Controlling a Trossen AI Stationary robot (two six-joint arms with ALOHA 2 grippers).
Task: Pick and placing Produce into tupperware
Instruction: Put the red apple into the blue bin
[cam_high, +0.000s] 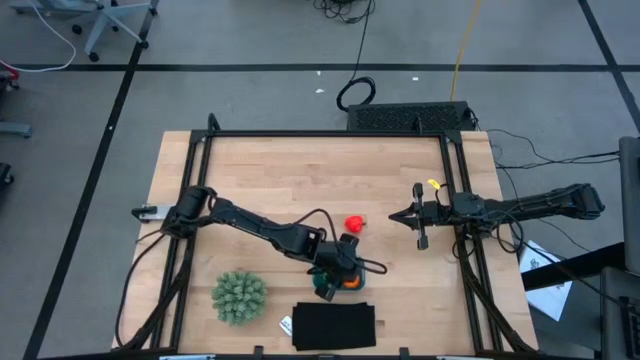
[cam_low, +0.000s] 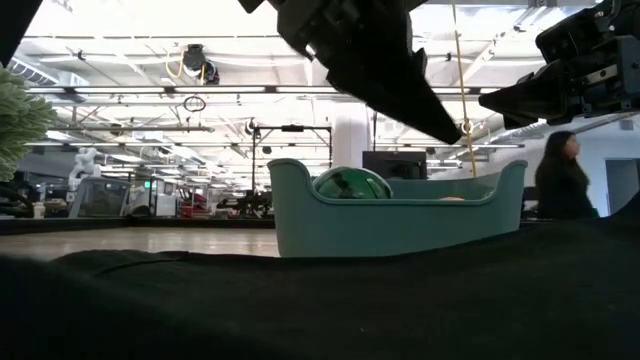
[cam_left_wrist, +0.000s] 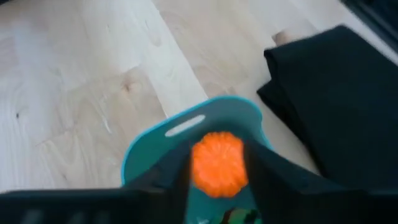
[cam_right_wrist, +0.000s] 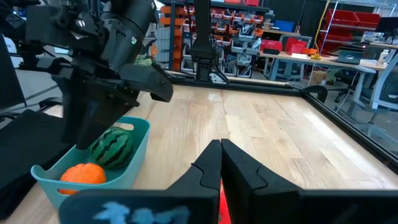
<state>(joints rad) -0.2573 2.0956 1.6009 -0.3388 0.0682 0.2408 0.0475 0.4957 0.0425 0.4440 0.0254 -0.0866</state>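
I am seeing the orange ball (cam_left_wrist: 219, 163) sitting below my left hand's (cam_high: 338, 283) two dark fingers (cam_left_wrist: 277, 180), inside the teal tupperware (cam_left_wrist: 186, 124). In the left wrist view the fingers are lining up with the ball's sides, but they are above it and clear of it. In the right wrist view the orange ball (cam_right_wrist: 83, 174) is lying inside the tupperware (cam_right_wrist: 134, 158), at the end nearer that camera, with the dark green striped ball (cam_right_wrist: 113, 147) just beside it, under the left hand (cam_right_wrist: 99, 134). From the low view the striped ball (cam_low: 352, 184) is showing above the tupperware's rim (cam_low: 400, 225).

The red fruit (cam_high: 354, 223) with its green top is lying on the bare wooden surface (cam_high: 290, 175), outside the tupperware, a little beyond the left hand and between the two hands.

I am holding my right hand (cam_high: 421, 217) above the surface, well apart from the left one, its fingers (cam_right_wrist: 239, 168) pressed together and gripping nothing.

Just beside the left hand, toward the surface's near edge, a black flat rectangle (cam_high: 334, 327) is lying, the tupperware close by its edge. A spiky pale-green plant (cam_high: 239, 296) is standing to the other side of that rectangle.

A person (cam_low: 562, 178) is standing in the room beyond the surface.
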